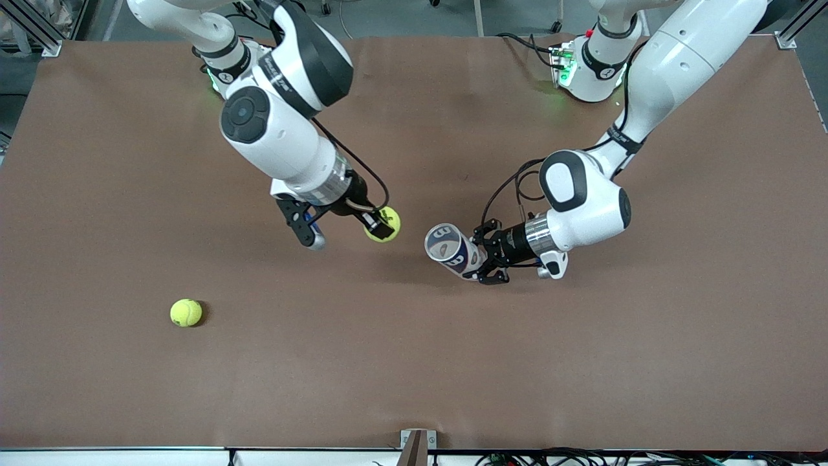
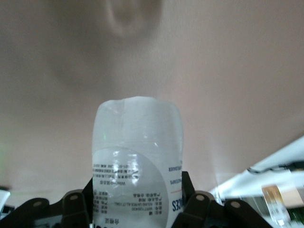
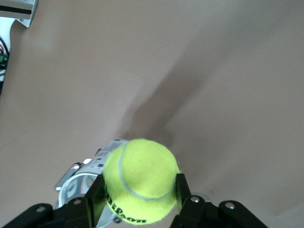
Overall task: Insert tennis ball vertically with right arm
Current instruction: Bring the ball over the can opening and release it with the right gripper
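A brown table spans the scene. Above its middle, the right gripper clamps a tennis ball, just beside the open mouth of a clear can gripped by the left gripper. A second ball lies on the table toward the right arm's end.

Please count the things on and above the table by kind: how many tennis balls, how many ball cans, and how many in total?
Tennis balls: 2, one held in the right gripper as held ball, one loose ball on the table.
Ball cans: 1, the clear can held by the left gripper.
Total: 3
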Available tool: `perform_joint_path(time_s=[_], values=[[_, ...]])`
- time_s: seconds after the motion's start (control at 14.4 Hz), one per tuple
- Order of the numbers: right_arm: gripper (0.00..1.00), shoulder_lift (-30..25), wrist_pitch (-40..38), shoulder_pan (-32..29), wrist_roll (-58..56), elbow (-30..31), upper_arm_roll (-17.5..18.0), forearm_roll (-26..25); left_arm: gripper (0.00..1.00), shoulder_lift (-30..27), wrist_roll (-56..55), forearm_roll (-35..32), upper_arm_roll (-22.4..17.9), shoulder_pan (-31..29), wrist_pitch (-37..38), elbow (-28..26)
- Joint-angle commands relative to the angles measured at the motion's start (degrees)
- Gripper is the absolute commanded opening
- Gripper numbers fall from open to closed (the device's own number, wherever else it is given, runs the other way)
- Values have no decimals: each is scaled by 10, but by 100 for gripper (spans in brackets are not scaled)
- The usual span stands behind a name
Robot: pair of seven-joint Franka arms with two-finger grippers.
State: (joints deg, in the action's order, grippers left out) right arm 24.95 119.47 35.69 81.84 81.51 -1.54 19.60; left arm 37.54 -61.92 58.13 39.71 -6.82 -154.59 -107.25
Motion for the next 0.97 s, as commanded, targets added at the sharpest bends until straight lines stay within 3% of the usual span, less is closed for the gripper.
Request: perform_joint_path(time_s=[0.0,0.35,0.69,0.76,0.83,0.9], values=[[1,45,2,12,47,-70,-8,4,67,31,93,100,8,4,2,23],[1,92,2,30,99,-137,-12,4,68,83,182,214,10,27,18,56],[2,112,9,49,110,-137,-10,-39,69,109,287,312,9,40,49,64],[7,113,8,48,110,-137,-11,-40,69,112,304,326,9,41,59,64],[28,113,6,47,108,-136,-11,-40,69,118,312,333,9,40,61,64],[88,113,5,47,108,-137,-11,-41,69,125,317,333,9,40,61,65]])
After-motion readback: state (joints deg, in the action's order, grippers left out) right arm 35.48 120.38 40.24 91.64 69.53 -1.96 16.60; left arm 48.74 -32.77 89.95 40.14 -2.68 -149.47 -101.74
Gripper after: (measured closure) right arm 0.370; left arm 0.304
